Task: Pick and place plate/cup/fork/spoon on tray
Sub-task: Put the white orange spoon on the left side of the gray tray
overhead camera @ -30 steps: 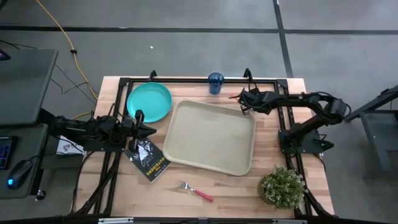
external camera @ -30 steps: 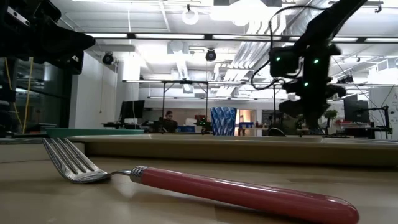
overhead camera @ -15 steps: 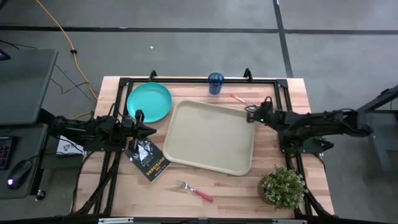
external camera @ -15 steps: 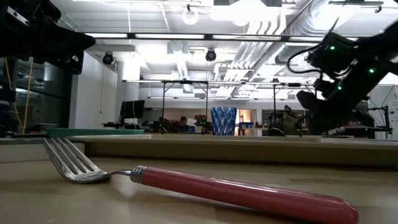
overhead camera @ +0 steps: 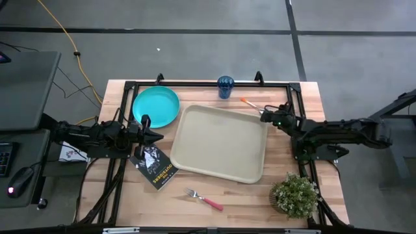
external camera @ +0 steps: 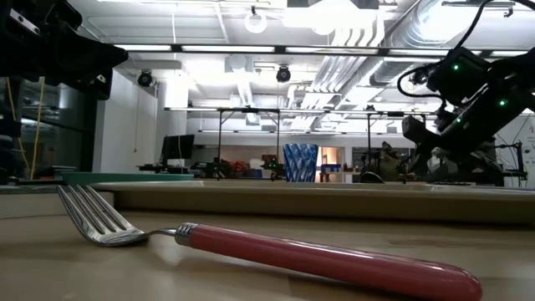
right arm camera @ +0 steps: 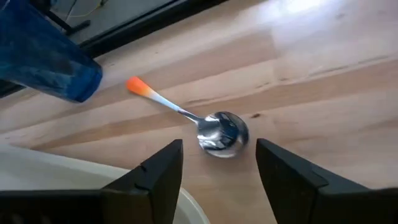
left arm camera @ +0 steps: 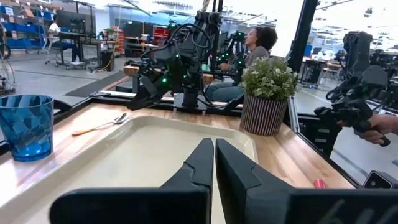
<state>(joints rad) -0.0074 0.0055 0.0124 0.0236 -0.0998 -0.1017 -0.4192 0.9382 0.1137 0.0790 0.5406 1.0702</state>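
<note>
The right gripper (right arm camera: 214, 165) is held low by the tray's (overhead camera: 221, 142) far right corner, fingers apart, facing the spoon (right arm camera: 208, 127), which lies on the worktop (overhead camera: 325, 136) beside the cup (overhead camera: 225, 86); the left gripper (left arm camera: 213, 163), fingers together, is parked near the plate (overhead camera: 156, 107); the fork (overhead camera: 203, 199) lies before the tray.

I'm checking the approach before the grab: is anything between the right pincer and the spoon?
Nothing visible. The right pincer is open just short of the spoon, which lies alone on bare wood. The cup stands off to one side and the tray rim lies beside the pincer, neither in the gap.
</note>
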